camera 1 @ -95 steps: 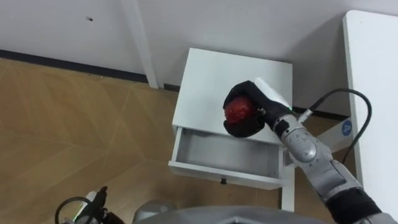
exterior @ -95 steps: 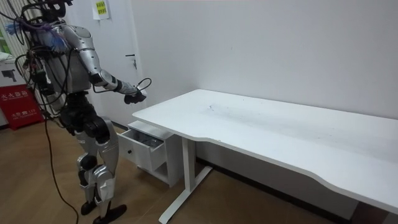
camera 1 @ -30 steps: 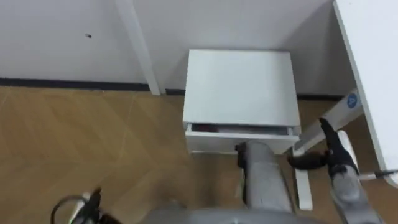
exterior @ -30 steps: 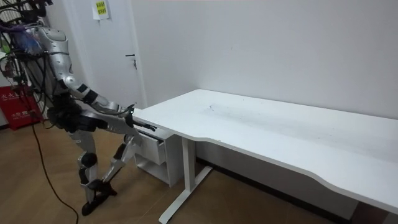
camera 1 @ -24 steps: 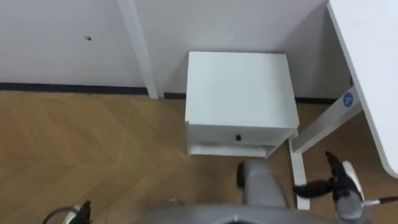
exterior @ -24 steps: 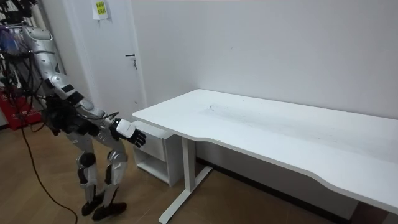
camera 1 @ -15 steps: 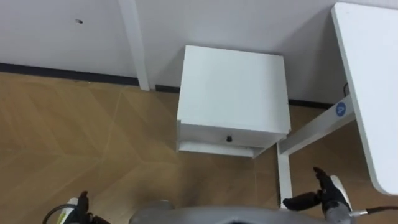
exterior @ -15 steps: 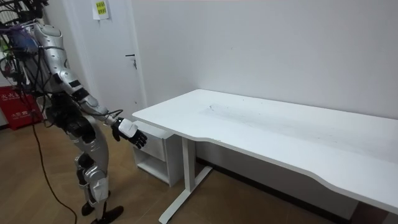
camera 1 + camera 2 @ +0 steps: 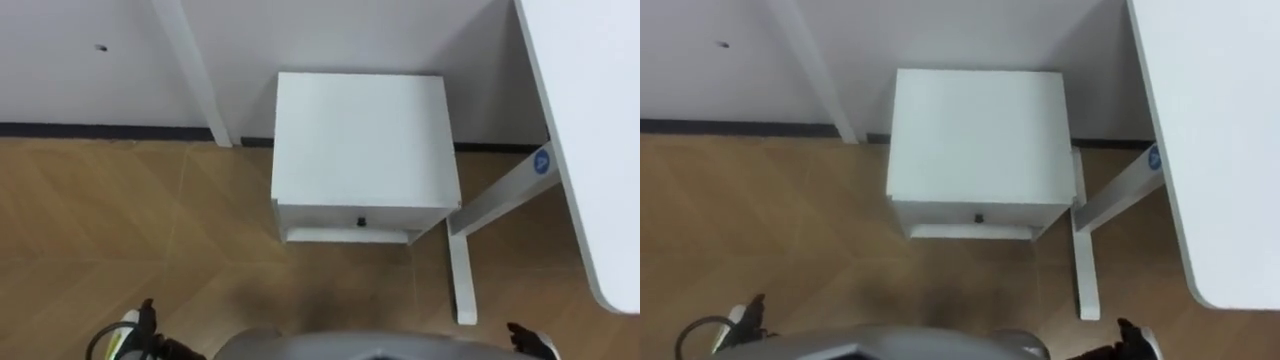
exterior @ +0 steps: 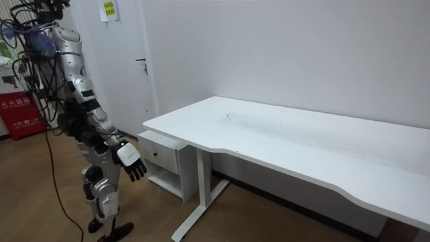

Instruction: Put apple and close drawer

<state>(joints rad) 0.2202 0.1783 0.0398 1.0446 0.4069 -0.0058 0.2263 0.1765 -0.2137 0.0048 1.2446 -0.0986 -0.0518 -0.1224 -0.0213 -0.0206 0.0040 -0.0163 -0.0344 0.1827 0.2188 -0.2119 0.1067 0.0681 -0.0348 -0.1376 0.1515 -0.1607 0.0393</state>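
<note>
Drawer (image 9: 362, 217) sits flush; we would only confirm no gap, without pushing more. Right hand (image 10: 131, 161) hangs open, empty. Left hand (image 9: 146, 314): open, empty.

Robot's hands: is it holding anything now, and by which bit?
The right hand hangs open at the robot's side and holds nothing. The left hand is open and holds nothing either.
</note>
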